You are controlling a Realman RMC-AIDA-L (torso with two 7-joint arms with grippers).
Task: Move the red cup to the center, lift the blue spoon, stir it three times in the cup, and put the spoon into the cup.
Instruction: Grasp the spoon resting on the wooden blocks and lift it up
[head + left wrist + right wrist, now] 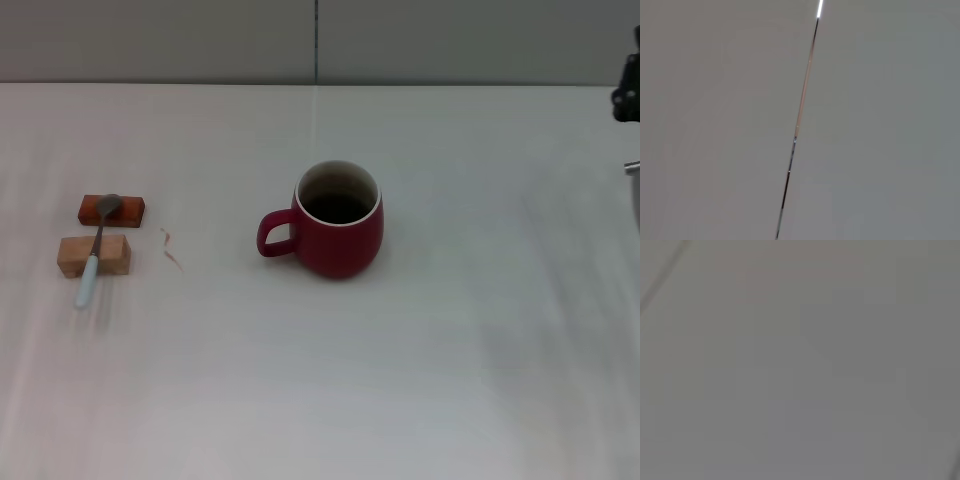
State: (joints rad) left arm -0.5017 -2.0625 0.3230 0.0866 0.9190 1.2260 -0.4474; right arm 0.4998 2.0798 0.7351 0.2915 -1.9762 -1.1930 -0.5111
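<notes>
The red cup stands upright near the middle of the white table, its loop handle pointing left. Its inside looks dark below the cream rim. The blue spoon lies far to the left, its grey bowl resting on a reddish block and its pale handle across a tan wooden block. A dark part of my right arm shows at the right edge, well away from the cup; its fingers do not show. My left gripper is out of view. Both wrist views show only plain grey wall.
A small reddish mark lies on the table between the blocks and the cup. A grey wall with a vertical seam runs behind the table's far edge.
</notes>
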